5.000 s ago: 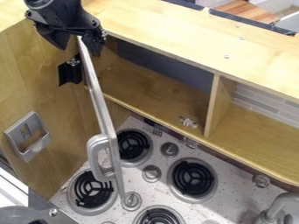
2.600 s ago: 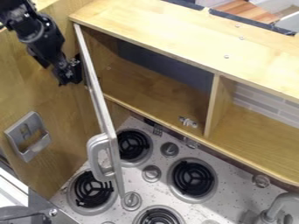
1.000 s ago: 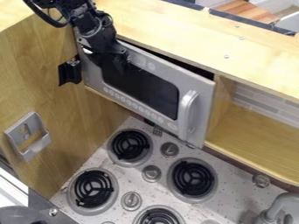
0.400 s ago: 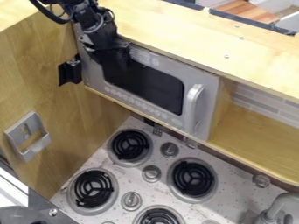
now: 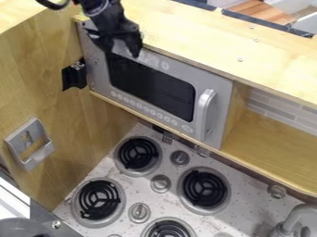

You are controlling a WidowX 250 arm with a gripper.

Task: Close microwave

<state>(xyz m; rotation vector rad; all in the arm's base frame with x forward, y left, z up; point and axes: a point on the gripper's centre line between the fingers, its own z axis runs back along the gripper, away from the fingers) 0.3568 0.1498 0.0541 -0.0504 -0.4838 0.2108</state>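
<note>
The black gripper [image 5: 122, 46] hangs at the upper left, over the top-left part of the microwave door; its two fingers stand apart with nothing between them. Flat across the left shelf opening lies the silver microwave door [image 5: 173, 74], its dark window [image 5: 151, 85] facing out. A curved silver handle [image 5: 204, 113] runs down its right side. The door covers the inside of the compartment.
Below the shelf is a speckled stove top [image 5: 170, 172] with several black burners and knobs. A grey faucet [image 5: 291, 220] stands at the lower right. On the left wooden wall are a black bracket [image 5: 73, 77] and a silver holder [image 5: 29, 144].
The door has swung from sticking out to lying across the opening. The gripper went down left of the door, then over its front, and has now lifted a little away from the door.
</note>
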